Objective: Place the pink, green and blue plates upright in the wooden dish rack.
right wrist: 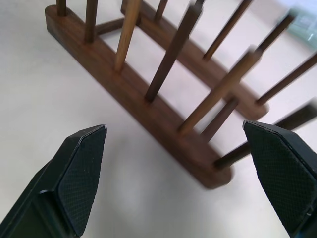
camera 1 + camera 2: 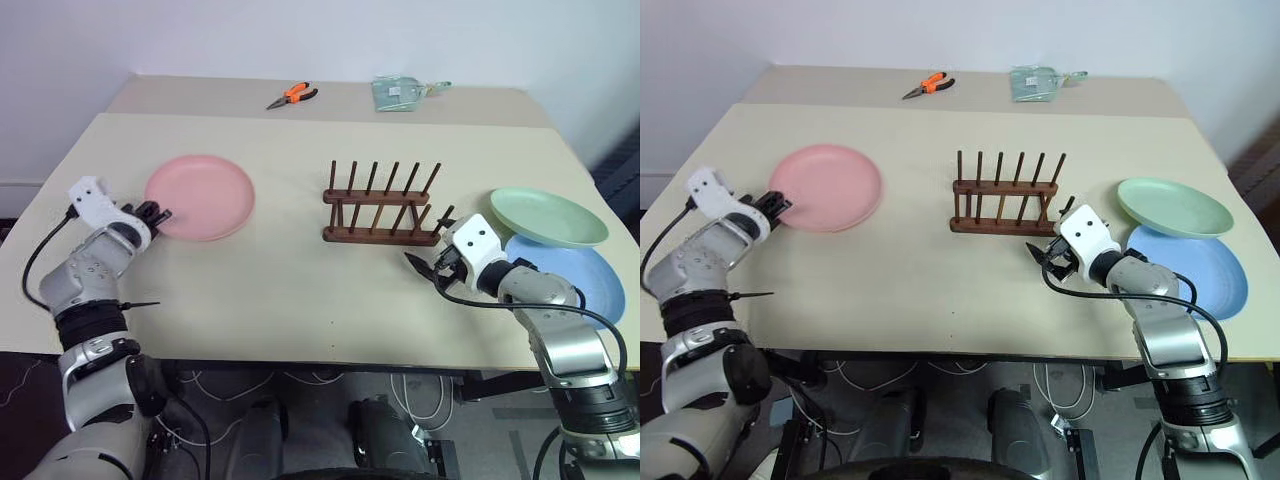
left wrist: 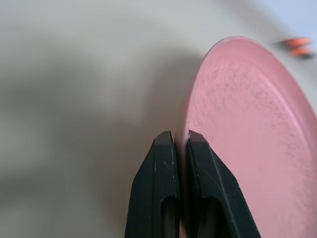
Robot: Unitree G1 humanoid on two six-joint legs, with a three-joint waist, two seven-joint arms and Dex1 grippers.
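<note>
The jaws of the left gripper [image 3: 181, 141] are pinched on the near rim of the pink plate [image 2: 203, 194], while the right gripper [image 1: 178, 173] has its jaws spread wide, empty, just in front of the wooden dish rack [image 2: 381, 210]. The pale worktop [image 2: 280, 300] carries everything. The pink plate lies on its left part. The blue plate [image 2: 585, 275] lies at the right edge, with the green plate [image 2: 547, 216] overlapping its far side. The rack stands empty in the middle. Orange-handled pliers [image 2: 292, 96] and a clear packet [image 2: 400, 92] lie far back.
</note>
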